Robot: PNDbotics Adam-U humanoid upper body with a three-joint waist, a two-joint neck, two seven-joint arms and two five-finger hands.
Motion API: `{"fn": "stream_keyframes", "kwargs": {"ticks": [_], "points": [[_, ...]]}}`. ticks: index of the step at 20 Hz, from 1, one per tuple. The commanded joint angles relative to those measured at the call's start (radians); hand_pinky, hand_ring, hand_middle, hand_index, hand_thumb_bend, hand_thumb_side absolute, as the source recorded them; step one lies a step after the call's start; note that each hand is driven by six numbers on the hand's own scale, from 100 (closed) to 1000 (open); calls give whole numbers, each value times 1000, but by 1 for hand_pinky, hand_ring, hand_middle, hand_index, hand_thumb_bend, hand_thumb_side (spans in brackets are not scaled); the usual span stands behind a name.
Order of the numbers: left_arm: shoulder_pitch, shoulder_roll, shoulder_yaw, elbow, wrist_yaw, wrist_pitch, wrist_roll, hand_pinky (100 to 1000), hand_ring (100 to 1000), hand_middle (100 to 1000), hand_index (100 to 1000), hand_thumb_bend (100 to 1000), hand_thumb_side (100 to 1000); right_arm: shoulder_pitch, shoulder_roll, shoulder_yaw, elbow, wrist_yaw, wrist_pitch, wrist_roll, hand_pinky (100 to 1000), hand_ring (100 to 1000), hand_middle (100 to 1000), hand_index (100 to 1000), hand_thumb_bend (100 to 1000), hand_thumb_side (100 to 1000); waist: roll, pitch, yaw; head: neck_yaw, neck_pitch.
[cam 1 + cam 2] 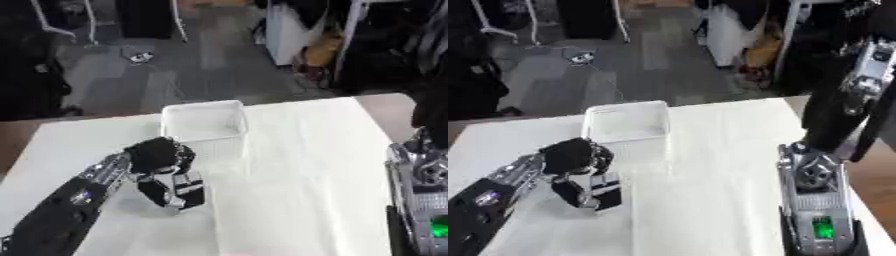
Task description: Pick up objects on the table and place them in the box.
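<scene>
The left hand [166,175] sits left of centre in the frame, its arm [66,210] running up from the lower left corner. The wrist is bent so that the black back of the hand faces up and the fingers [188,192] point level to the right, over the surface [297,165]. The fingers curl inward, and between them and the thumb shows something small, dark with a pale patch; what it is cannot be made out, nor whether the fingers close on it. Just above the hand, toward the upper middle of the frame, the white box [203,120] stands upright on the white surface near its far edge, open at the top, nothing visible inside. The hand is below the box and a little to its left, near it but not over the opening. The right arm [815,200] comes up from the lower right corner, silver with a green light; its forearm and wrist show, but the fingers do not.
</scene>
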Motion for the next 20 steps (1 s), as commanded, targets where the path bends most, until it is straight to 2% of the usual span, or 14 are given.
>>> {"fn": "stream_keyframes", "kwargs": {"ticks": [1, 8, 15, 17, 20], "points": [[-10, 42, 4, -77, 70, 34, -13, 100, 100, 150, 313, 289, 922, -20, -4, -1, -15, 4, 2, -1, 836, 736, 726, 822, 102, 1000, 2, -12, 2, -4, 3], [3, 84, -1, -211, 197, 125, -71, 100, 100, 146, 310, 281, 926, -18, -7, -2, -15, 6, 3, -2, 836, 736, 726, 821, 103, 1000, 4, -15, 6, -8, 1], [-4, 131, -3, -335, 265, 191, -123, 100, 100, 149, 306, 276, 928, -16, -12, -2, -15, 7, 4, -3, 836, 736, 726, 821, 102, 1000, 7, -18, 10, -11, 1], [-14, 146, 2, -360, 276, 207, -133, 100, 100, 140, 303, 273, 930, -16, -13, -3, -15, 7, 5, -3, 836, 736, 726, 821, 102, 1000, 7, -18, 11, -16, -9], [-30, 162, 11, -387, 288, 228, -146, 100, 100, 138, 300, 270, 932, -15, -14, -3, -15, 8, 6, -4, 836, 736, 726, 821, 103, 1000, 7, -18, 12, -38, -48]]}}
